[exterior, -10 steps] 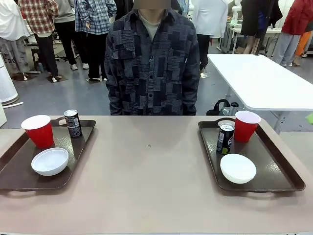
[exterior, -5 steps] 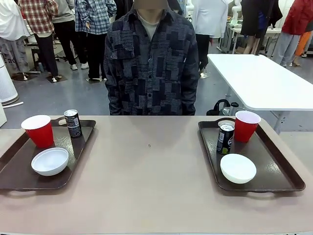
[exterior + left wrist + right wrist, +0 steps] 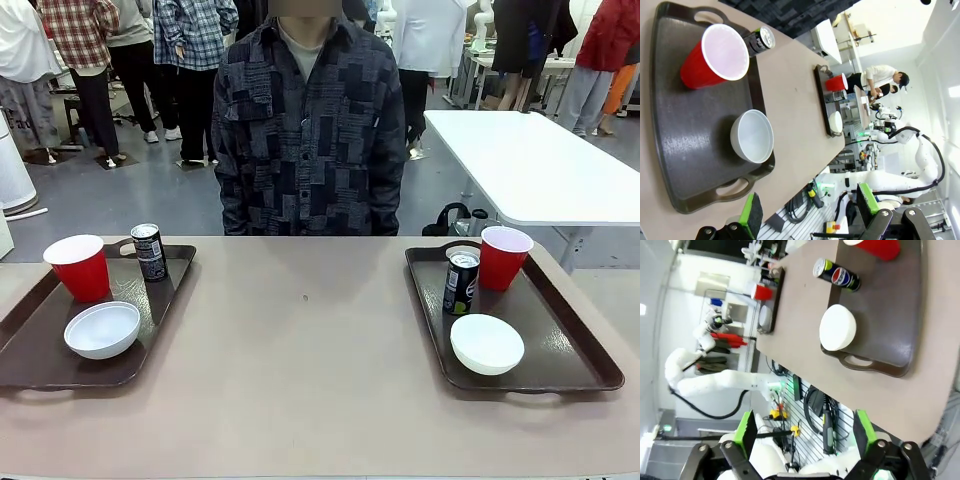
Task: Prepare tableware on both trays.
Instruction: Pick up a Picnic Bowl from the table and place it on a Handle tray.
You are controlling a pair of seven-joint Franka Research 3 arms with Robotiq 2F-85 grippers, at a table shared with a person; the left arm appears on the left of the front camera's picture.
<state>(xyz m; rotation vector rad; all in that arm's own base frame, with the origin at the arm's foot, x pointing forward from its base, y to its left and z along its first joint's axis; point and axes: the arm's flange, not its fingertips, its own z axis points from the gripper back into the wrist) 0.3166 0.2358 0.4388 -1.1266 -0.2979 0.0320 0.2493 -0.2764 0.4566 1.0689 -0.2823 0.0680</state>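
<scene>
Two dark brown trays lie on the table. The left tray (image 3: pixel 40 350) carries a red cup (image 3: pixel 78 267), a dark can (image 3: pixel 150 251) and a white bowl (image 3: pixel 102 330). On the right tray (image 3: pixel 572 345) stand a Pepsi can (image 3: pixel 461 282), a red cup (image 3: pixel 503 257) and a white bowl (image 3: pixel 486 343). My left gripper (image 3: pixel 809 207) hangs open off the table's near edge, short of its tray (image 3: pixel 690 130), well clear of the bowl (image 3: pixel 752 136). The right gripper (image 3: pixel 804 430) is open too, off the table's edge, short of its tray (image 3: pixel 895 315) and bowl (image 3: pixel 838 327).
A person in a dark patchwork shirt (image 3: pixel 310 130) stands at the far side, hands out of sight. The tan tabletop (image 3: pixel 310 350) stretches between the trays. A white table (image 3: pixel 540 165) and several bystanders are behind.
</scene>
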